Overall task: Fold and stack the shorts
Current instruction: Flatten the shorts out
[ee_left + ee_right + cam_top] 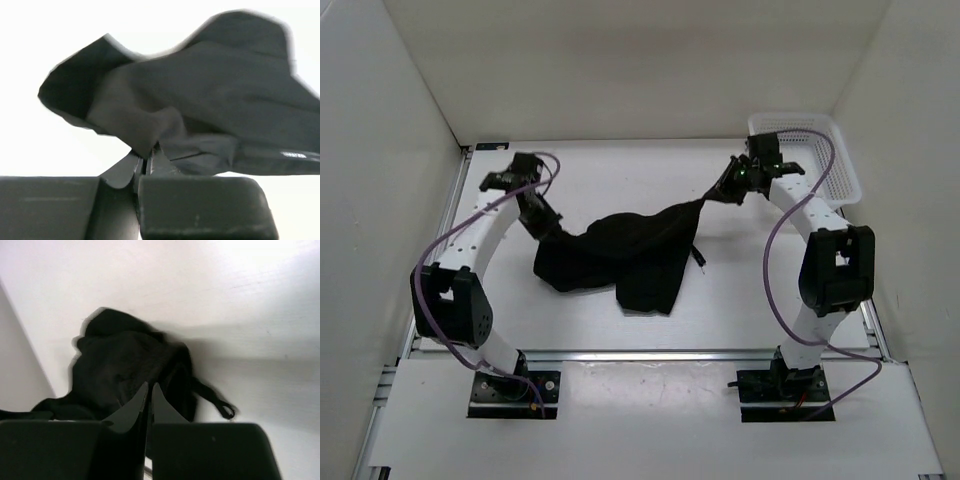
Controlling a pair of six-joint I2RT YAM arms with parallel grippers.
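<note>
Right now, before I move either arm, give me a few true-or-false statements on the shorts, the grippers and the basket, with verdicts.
1. The left gripper is shut on the black soft fabric shorts. True.
2. The right gripper hangs open, away from the shorts. False: it is shut on their other end.
3. The shorts lie inside the white plastic mesh basket. False: they span between the two grippers, outside the basket, which sits at the far right corner.
4. The shorts are folded into a neat flat square. False: they hang bunched and unfolded.
5. A thin black drawstring dangles loose from the shorts. True.
</note>
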